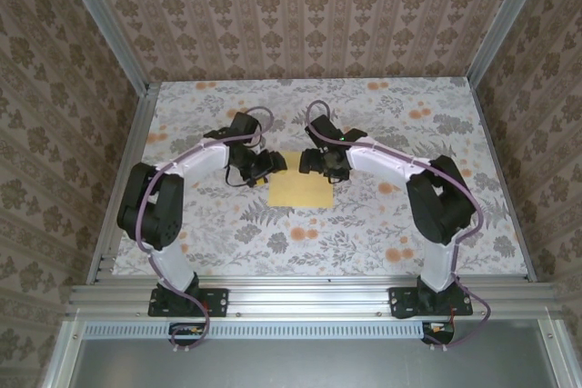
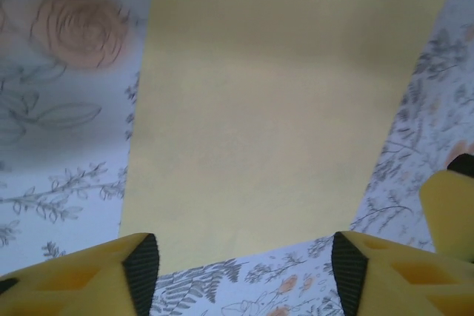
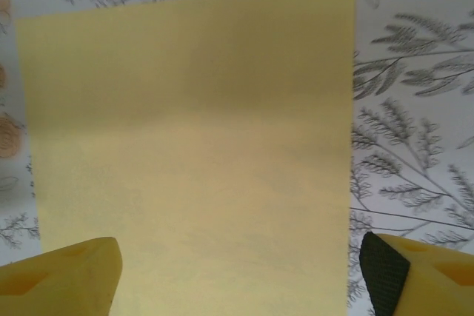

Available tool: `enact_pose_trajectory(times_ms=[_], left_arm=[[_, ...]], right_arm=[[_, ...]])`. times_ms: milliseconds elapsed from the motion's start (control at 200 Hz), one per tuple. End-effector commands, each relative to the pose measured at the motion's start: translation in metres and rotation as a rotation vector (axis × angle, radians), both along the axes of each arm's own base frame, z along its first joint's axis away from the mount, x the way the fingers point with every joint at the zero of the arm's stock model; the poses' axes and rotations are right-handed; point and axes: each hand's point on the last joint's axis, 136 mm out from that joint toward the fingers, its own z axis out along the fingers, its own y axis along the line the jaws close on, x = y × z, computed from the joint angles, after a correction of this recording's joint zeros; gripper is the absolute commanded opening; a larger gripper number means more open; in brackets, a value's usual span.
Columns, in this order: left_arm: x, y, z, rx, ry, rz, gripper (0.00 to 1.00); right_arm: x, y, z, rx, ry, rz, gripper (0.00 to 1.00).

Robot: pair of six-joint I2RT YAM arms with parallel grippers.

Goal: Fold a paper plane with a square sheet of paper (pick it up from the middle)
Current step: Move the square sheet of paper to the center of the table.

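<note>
The square sheet of paper (image 1: pixel 300 191) is plain pale yellow and lies flat and uncreased on the floral tablecloth, mid-table. My left gripper (image 1: pixel 266 165) hovers low at its far left corner. In the left wrist view the sheet (image 2: pixel 274 109) stretches ahead, and its near edge crosses the gap of the open left gripper (image 2: pixel 244 275). My right gripper (image 1: pixel 314 163) is at the far right corner. From the right wrist the sheet (image 3: pixel 192 146) runs under the open right gripper (image 3: pixel 237 283), whose fingers (image 3: pixel 385 279) straddle it without touching.
The tablecloth (image 1: pixel 382 224) has grey leaf and orange flower prints. Metal rails (image 1: pixel 300 295) run along the near edge by the arm bases. Patterned walls close the back and both sides. A yellow finger of the right gripper (image 2: pixel 448 212) shows at the right of the left wrist view.
</note>
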Motion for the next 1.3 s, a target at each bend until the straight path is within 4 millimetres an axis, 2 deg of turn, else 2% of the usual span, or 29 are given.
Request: enact_pose_trajectory(times_ms=[0, 135, 255, 520, 725, 875, 1050, 1175, 1295], left_arm=[[-0.006, 0.002, -0.010, 0.012, 0.026, 0.033, 0.61], [-0.016, 0.005, -0.019, 0.010, 0.059, 0.048, 0.58], [-0.027, 0.001, -0.028, 0.010, 0.087, 0.030, 0.55], [-0.045, -0.012, -0.042, 0.017, 0.133, -0.017, 0.44], [-0.060, -0.016, -0.055, 0.040, 0.173, -0.045, 0.42], [-0.065, -0.027, -0.055, 0.020, 0.186, -0.080, 0.41], [-0.060, -0.047, -0.043, -0.071, 0.171, -0.097, 0.42], [-0.054, -0.052, -0.027, -0.117, 0.144, -0.094, 0.44], [-0.044, -0.040, -0.008, -0.131, 0.104, -0.047, 0.46]], right_arm=[[0.008, 0.010, -0.004, 0.034, 0.045, -0.025, 0.81], [0.012, 0.008, -0.023, 0.004, 0.082, -0.027, 0.79], [0.015, 0.009, -0.033, 0.000, 0.095, -0.015, 0.79], [0.021, 0.005, -0.049, -0.011, 0.120, 0.010, 0.69], [0.026, 0.005, -0.055, -0.007, 0.127, 0.058, 0.69], [0.036, 0.006, -0.047, -0.008, 0.106, 0.098, 0.72], [0.042, 0.002, -0.013, -0.009, 0.038, 0.080, 0.74], [0.036, -0.007, 0.001, -0.029, 0.025, 0.050, 0.75], [0.021, -0.019, 0.002, -0.131, 0.039, 0.015, 0.82]])
